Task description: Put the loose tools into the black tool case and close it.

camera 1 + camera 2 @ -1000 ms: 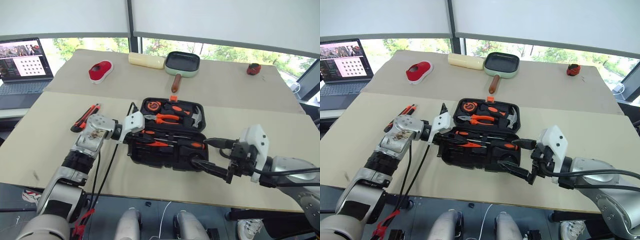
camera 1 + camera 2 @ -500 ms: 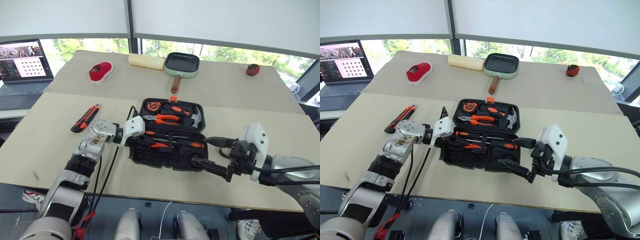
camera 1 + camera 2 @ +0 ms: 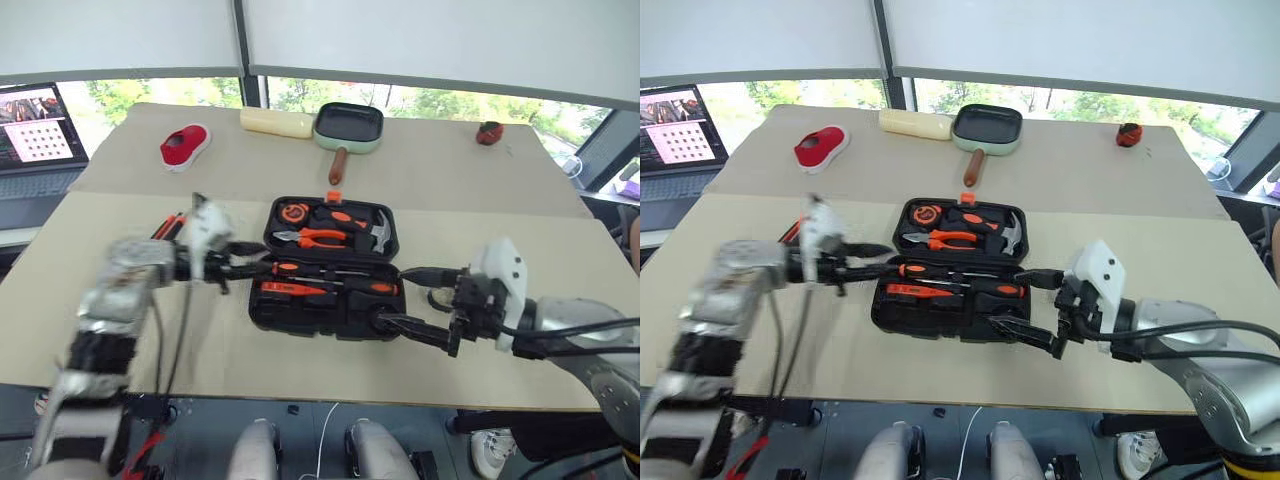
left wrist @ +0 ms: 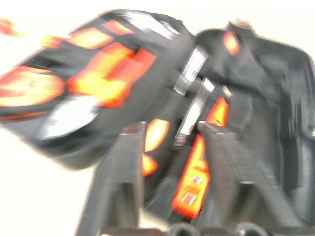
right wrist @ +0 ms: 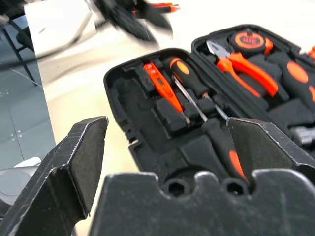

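Right now the black tool case (image 3: 330, 270) lies open in the middle of the tan table (image 3: 520, 250). Its far half holds orange-handled pliers (image 3: 318, 237), a steel-headed hammer (image 3: 378, 232) and a round orange-and-black tape measure (image 3: 294, 211). Its near half holds a slim all-orange screwdriver (image 3: 285, 287) and 2 black-and-orange-handled screwdrivers (image 3: 340, 283), all lying flat in their slots.

The left gripper (image 3: 245, 260) is blurry. It sits at the left edge of the case, pointing toward the near half. From the left wrist view its 2 black fingers (image 4: 123, 177) stand apart, with nothing between them. The black-and-orange utility knife (image 3: 168, 226) lies on the table to the left of the case, partly hidden behind the left arm. It is not in the case.

The right gripper (image 3: 405, 300) hangs at the near right corner of the case. Its 2 fingers (image 5: 74, 162) are spread wide and hold nothing. One finger reaches over the right edge and the other sits low by the near corner.

Farther back on the table are a green-rimmed square pan (image 3: 349, 127), a pale yellow roll (image 3: 275, 122) beside it, and a red-and-white thing (image 3: 184, 146) to the left. A small red thing (image 3: 488, 132) sits at the far right. A laptop (image 3: 30, 140) stands off the left side.
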`<state>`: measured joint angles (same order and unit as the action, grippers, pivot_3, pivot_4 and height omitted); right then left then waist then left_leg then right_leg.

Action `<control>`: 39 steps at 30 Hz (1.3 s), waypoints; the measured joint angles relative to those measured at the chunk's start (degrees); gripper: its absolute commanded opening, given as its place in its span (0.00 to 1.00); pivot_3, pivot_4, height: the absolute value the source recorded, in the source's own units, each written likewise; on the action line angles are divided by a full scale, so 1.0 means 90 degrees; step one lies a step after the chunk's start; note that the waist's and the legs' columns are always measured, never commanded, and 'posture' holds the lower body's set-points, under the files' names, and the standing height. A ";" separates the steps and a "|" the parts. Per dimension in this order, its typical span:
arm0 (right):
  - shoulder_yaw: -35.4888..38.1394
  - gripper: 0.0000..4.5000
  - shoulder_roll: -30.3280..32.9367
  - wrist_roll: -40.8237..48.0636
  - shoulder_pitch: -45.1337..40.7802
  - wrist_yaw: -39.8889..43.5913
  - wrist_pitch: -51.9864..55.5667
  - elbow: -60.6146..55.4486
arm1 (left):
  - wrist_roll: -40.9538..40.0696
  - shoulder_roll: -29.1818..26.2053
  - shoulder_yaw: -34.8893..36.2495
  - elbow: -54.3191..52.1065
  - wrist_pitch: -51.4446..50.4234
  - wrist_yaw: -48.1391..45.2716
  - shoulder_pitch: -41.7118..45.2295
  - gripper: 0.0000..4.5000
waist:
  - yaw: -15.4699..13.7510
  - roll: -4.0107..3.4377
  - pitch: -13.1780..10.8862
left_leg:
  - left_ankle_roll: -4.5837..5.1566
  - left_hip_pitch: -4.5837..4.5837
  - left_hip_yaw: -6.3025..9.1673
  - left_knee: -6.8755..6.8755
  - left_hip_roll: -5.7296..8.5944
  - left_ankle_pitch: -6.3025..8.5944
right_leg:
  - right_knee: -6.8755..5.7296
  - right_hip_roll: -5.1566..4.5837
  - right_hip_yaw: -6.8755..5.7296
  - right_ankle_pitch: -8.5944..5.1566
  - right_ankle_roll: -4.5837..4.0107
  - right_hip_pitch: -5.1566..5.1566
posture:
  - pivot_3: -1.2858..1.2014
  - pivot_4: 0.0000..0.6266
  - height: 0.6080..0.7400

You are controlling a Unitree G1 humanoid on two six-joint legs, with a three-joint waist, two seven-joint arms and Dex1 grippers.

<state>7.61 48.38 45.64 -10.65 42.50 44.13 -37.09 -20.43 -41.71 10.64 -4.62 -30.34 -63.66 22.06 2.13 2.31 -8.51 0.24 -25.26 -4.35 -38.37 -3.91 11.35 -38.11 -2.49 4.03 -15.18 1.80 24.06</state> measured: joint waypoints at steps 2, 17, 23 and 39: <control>-0.0213 1.00 -0.0053 -0.0086 -0.0287 0.0159 -0.0075 0.0222 | -0.0183 -0.0058 0.0723 -0.0616 -0.0449 0.0384 -0.0878 0.90 | 0.0013 -0.0001 0.0000 | 0.0000 0.0000 0.0003 0.0001 0.0001 0.0000 | 0.0001 -0.0003 -0.0001 0.0000 0.0000 0.0000 | 0.52 0.24 1.00; -0.1294 1.00 -0.0492 -0.0736 -0.1693 0.1311 -0.0478 0.1426 | -0.0143 -0.0862 0.2554 0.0224 -0.0688 0.1453 -0.2367 0.99 | -0.0322 0.0021 -0.0006 | -0.0006 0.0006 -0.0049 0.0000 0.0000 -0.0001 | 0.0009 -0.0018 -0.0022 -0.0002 -0.0016 0.0008 | 0.52 0.24 1.00; -0.1166 1.00 -0.0536 -0.0722 -0.1436 0.1132 -0.0438 0.1161 | 0.0555 -0.1205 0.0760 0.2770 -0.0327 0.1375 0.0547 0.99 | -0.0313 0.0027 -0.0004 | -0.0005 -0.0002 -0.0056 0.0004 0.0001 -0.0001 | 0.0005 -0.0008 -0.0019 0.0001 -0.0014 0.0009 | 0.52 0.24 1.00; -0.0724 1.00 -0.0554 -0.0428 -0.0757 0.0365 -0.0130 0.0315 | 0.2372 -0.0514 -0.1309 0.7534 0.0798 0.1700 0.3705 0.94 | -0.0205 0.0033 -0.0003 | -0.0005 -0.0007 -0.0053 0.0008 0.0002 -0.0001 | 0.0002 0.0000 -0.0014 0.0000 -0.0011 0.0011 | 0.52 0.24 1.00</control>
<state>1.09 43.40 41.79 -17.46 45.78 42.96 -34.26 0.92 -46.33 -1.14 63.18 -23.16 -48.36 55.41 0.28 2.61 -8.54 0.20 -25.33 -4.83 -38.30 -3.90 11.34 -38.09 -2.49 3.91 -15.17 1.70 24.16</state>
